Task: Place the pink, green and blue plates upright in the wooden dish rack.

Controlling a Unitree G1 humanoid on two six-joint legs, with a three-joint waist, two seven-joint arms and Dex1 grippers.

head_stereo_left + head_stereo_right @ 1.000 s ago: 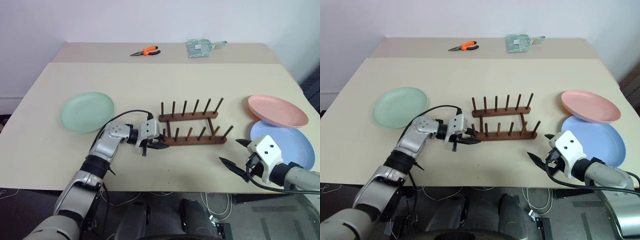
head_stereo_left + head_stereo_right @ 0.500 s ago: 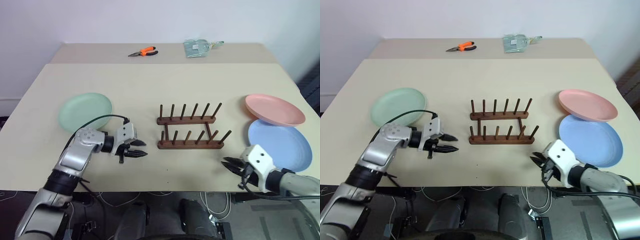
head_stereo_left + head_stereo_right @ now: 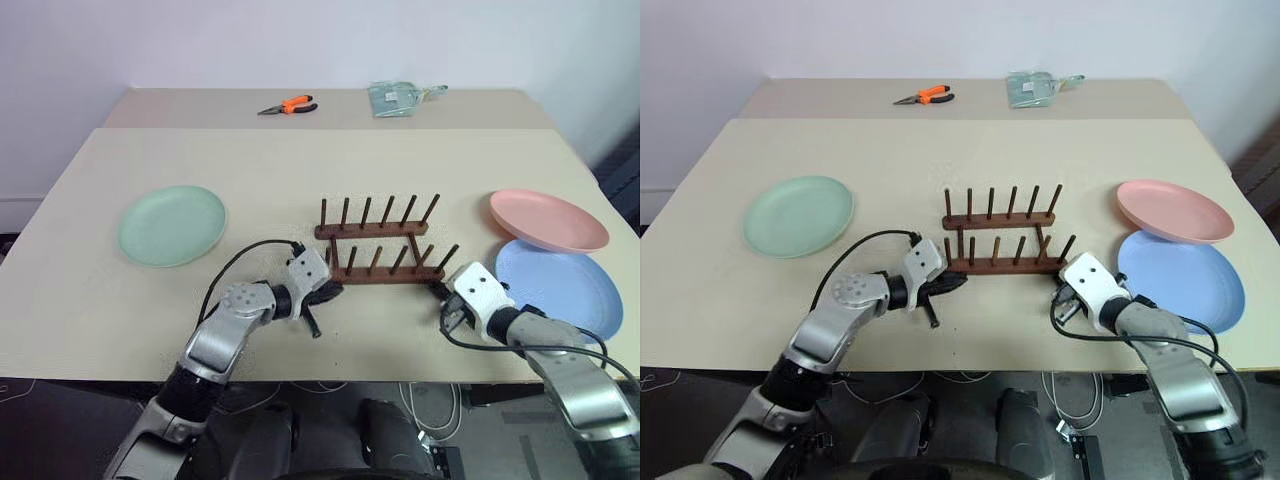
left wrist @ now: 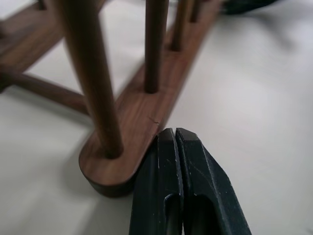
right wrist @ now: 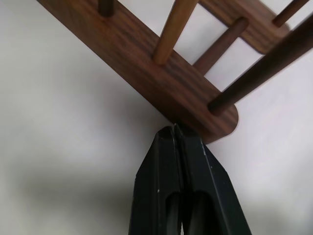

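Wooden rack (image 3: 378, 248) stands near the middle of the beige table (image 3: 300, 170), two rails running left to right, pegs upright, no plates in it.

Left gripper (image 3: 328, 290) at the left end of the rack's near rail. Fingers pressed together, holding nothing. In the left wrist view the closed tips (image 4: 174, 139) sit against the near edge of that rail, just beside its rounded end.

Right gripper (image 3: 437, 287) at the right end of the same near rail. Fingers also pressed together, nothing between them. In the right wrist view the tips (image 5: 173, 131) touch the rail's edge close to the rounded corner, below the last peg.

Green plate (image 3: 172, 224) lies flat on the table, left of the rack and well apart from it.

Pink plate (image 3: 548, 220) lies to the right of the rack, its near edge resting over the far rim of the blue plate (image 3: 558, 288), which lies flat near the table's right front corner. The right arm passes just beside the blue plate's near left rim.

Far side, on a second tabletop: orange-handled pliers (image 3: 288, 104) and a clear plastic packet (image 3: 402, 96), apart from each other.
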